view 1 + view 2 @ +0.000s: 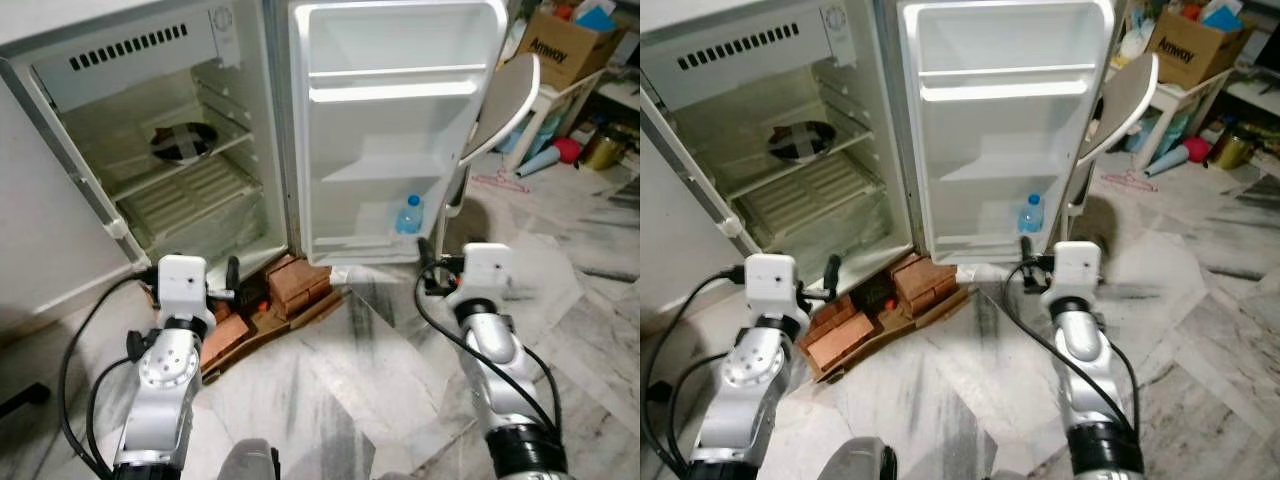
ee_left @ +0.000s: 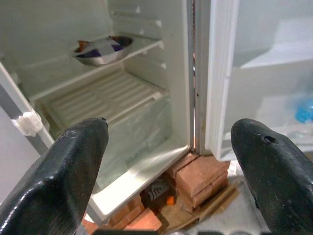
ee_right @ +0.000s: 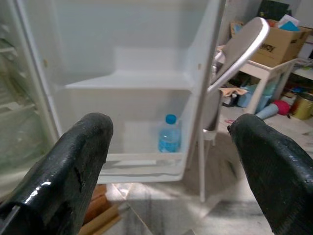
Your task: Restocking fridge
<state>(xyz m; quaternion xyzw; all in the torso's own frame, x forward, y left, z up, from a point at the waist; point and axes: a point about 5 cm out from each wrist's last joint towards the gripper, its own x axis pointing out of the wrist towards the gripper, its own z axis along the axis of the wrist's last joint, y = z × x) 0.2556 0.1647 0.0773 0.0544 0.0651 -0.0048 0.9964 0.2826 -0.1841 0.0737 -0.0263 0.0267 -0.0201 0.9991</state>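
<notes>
The fridge [image 1: 150, 70] stands open, its door [image 1: 395, 130] swung out to the right. A blue water bottle [image 1: 409, 214] stands upright on the door's bottom shelf, also seen in the right wrist view [image 3: 169, 134]. A metal bowl [image 2: 102, 49] sits on an upper shelf inside the fridge. My left gripper [image 1: 189, 266] is held low in front of the fridge's bottom edge, open and holding nothing. My right gripper [image 1: 485, 262] is open and holding nothing, facing the door's lower shelf a short way from the bottle.
Red bricks [image 1: 295, 283] and cardboard prop up the fridge's base between my arms. A grey chair stands beside the door. Behind it are a white table [image 1: 560, 95], a cardboard box [image 1: 563, 45] and a pink hanger [image 1: 505, 182] on the marble floor.
</notes>
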